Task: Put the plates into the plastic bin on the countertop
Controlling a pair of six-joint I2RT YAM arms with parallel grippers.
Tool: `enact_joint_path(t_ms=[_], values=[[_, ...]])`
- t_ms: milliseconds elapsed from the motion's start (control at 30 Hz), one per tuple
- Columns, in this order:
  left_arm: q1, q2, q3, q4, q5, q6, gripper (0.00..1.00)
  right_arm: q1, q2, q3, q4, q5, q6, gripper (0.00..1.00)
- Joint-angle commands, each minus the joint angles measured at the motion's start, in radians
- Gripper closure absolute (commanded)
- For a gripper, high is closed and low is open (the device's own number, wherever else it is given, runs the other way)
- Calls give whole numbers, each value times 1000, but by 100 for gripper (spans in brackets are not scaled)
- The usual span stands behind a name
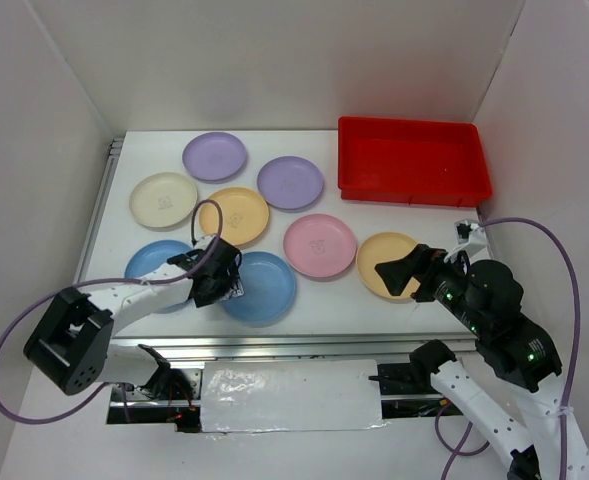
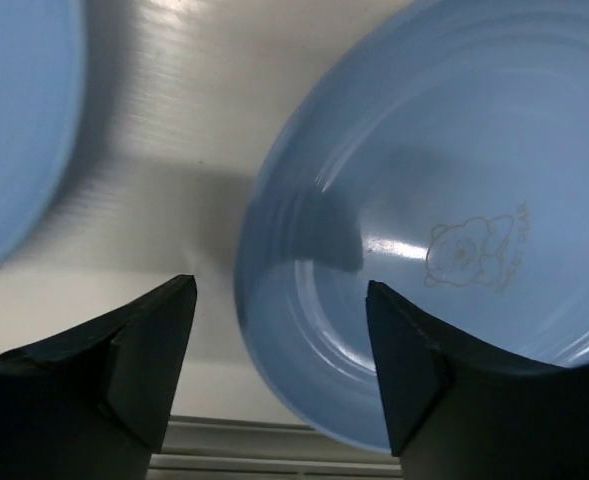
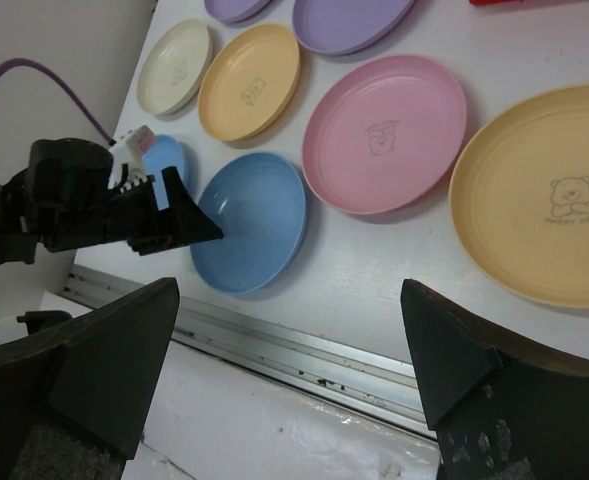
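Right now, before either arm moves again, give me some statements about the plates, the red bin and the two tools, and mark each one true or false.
1. The red bin holds no plates. True.
2. The left tool is shut tight on a plate. False: it is open, its fingers straddling the rim of the near blue plate.
3. The pink plate lies on the countertop between the near blue plate and a yellow-orange plate. True.
4. The two purple plates are stacked. False: they lie side by side, apart.
5. The right tool grips that yellow-orange plate. False: it is open and holds nothing.
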Motion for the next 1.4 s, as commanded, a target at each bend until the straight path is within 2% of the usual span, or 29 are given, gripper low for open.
enact_joint_path(t_ms=[0,67,100,200,267,333,433,500,767,900,933,1033,1133,1267,1367], values=[[-46,58,-18,68,-38,-74,21,0,3,-27,94,-52,11,0],[-69,79,-18,50,-61,-108,35,1,4,-26,92,-58,11,0],[-77,81,-16,37,-87,-123,49,1,6,-18,91,-57,8,0],[-109,43,-25,-27,-142,-186,80,1,11,-15,92,-57,10,0],[-141,-21,-34,-85,-168,-238,87,1,9,-23,106,-68,16,0],[-167,-107,-38,-131,-210,-269,99,3,12,-47,120,-80,31,0],[-209,-204,-9,-240,-266,-315,100,6,33,-99,184,-103,57,0],[-235,-242,28,-276,-273,-283,100,15,98,-142,267,-124,75,0],[-292,-353,165,-273,-192,-123,100,191,559,-118,442,58,119,1],[-292,-381,183,-244,-145,-86,100,254,687,-96,477,109,135,9],[-292,-384,192,-239,-141,-76,100,265,714,-96,479,122,137,15],[-289,-384,205,-219,-124,-51,100,293,728,-122,523,106,143,24],[-284,-371,215,-199,-115,-37,100,308,716,-145,562,69,151,26],[-282,-339,234,-187,-104,-31,100,319,695,-162,559,96,171,27],[-279,-330,240,-172,-96,-30,100,317,685,-178,572,77,169,40]])
